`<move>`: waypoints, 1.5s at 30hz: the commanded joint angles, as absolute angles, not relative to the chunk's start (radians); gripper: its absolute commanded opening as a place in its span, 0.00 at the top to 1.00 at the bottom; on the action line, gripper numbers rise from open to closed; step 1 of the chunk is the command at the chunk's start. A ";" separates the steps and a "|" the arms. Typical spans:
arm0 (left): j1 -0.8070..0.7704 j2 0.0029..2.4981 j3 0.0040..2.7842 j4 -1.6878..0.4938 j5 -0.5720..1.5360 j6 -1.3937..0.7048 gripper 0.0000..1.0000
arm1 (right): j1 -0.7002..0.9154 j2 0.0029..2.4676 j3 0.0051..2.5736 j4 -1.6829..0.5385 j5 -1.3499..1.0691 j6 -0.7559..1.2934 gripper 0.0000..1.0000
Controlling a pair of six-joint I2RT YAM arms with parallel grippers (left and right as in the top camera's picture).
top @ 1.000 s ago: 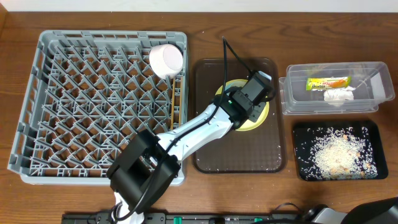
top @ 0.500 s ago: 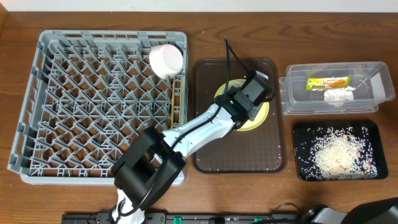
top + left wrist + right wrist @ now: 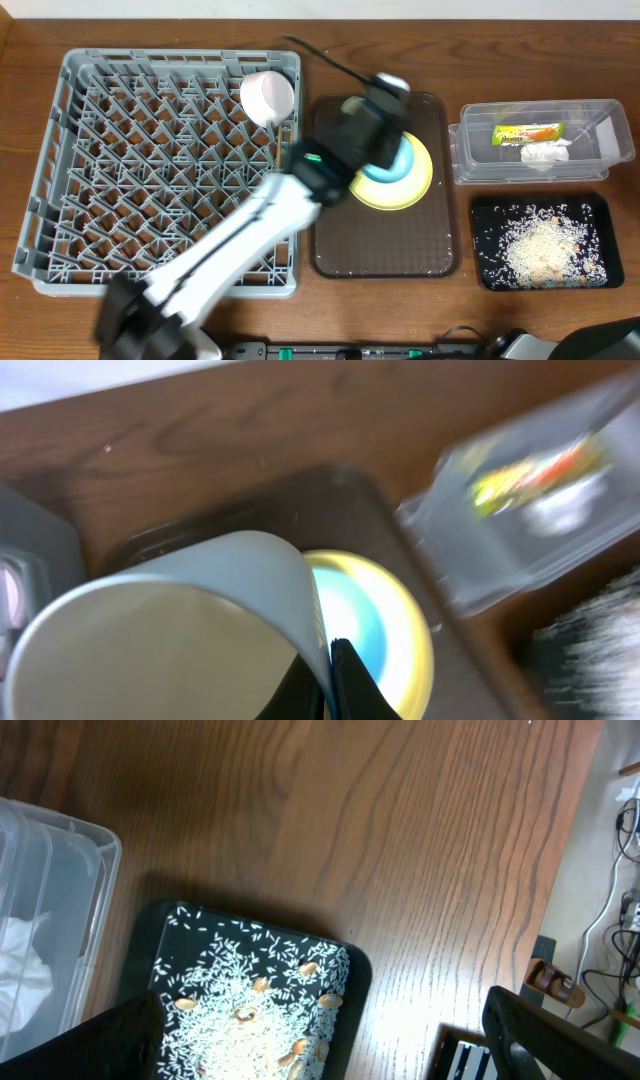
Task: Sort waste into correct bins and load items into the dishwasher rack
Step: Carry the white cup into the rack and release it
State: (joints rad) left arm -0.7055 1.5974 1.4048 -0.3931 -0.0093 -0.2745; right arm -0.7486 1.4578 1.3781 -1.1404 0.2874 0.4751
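White bowl point(image 3: 160, 630) is hanging in the left claw point(image 3: 328, 678), above the brown serving tray point(image 3: 250, 510). The jaws are pinching its thin rim, almost closed, one finger inside and one outside. Under it, the blue bowl point(image 3: 355, 625) is sitting in the yellow plate point(image 3: 408, 610), both on that tray. The rack point(image 3: 150, 170) is lying just left of the tray on the desk point(image 3: 30, 320). I'm seeing only the cream cup point(image 3: 267, 95) in it, in the far corner by the tray, and a pair of wooden chopsticks.

Risks I'm weighing:
- The grip is on the rim edge alone and the bowl looks smooth and glazed, so a fast swing could swivel it or let it slip out.
- The pegs look like stiff grey plastic in tight rows. A bowl set down flat could perch on the tips instead of seating between rows, or knock the cup.

The right claw point(image 3: 320, 1055) is hanging spread wide, holding nothing, beside the black tray point(image 3: 358, 982) of rice point(image 3: 250, 990). The wrapper point(image 3: 528, 132) and crumpled tissue point(image 3: 545, 153) are lying in the clear tub point(image 3: 470, 165).
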 commanded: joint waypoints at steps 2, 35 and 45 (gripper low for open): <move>-0.471 1.514 1.412 -0.403 0.503 -0.464 0.94 | -0.753 1.451 1.378 -1.141 0.298 0.493 0.01; 0.096 1.994 1.291 -0.411 1.454 -0.491 0.94 | -0.753 1.451 1.378 -1.142 0.299 0.493 0.01; 0.103 1.994 1.267 -0.411 1.377 -0.441 0.89 | -0.753 1.451 1.378 -1.141 0.299 0.493 0.01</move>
